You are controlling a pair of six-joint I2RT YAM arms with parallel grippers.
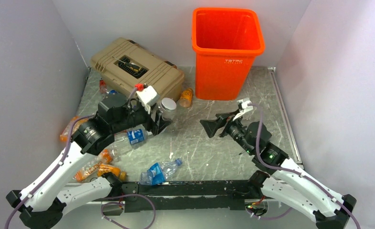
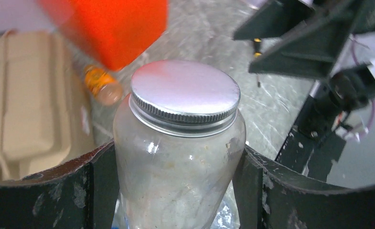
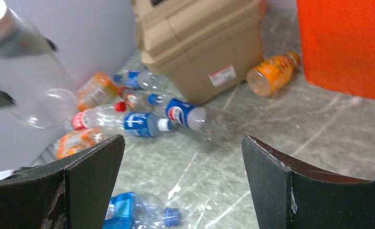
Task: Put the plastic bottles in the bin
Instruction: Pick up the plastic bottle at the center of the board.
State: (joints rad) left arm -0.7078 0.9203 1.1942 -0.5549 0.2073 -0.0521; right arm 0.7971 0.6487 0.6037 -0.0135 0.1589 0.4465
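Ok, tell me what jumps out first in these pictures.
The bright orange bin at the far edge of the table dominates. Next, the left gripper is shut on a clear bottle with a silver lid, mid-table beside the tan toolbox. Loose bottles litter the near left.

Materials & finish
Clear glossy jar (image 2: pixel 176 162) w/ brushed metal lid (image 2: pixel 184 93); bin (image 1: pixel 227 57) glossy plastic; tabletop (image 1: pixel 209 143) scuffed, matt

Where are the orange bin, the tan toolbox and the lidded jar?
The orange bin (image 1: pixel 221 78), top view, front wall.
The tan toolbox (image 1: pixel 159 74), top view, lid.
The jar (image 2: pixel 184 90), left wrist view, silver lid.
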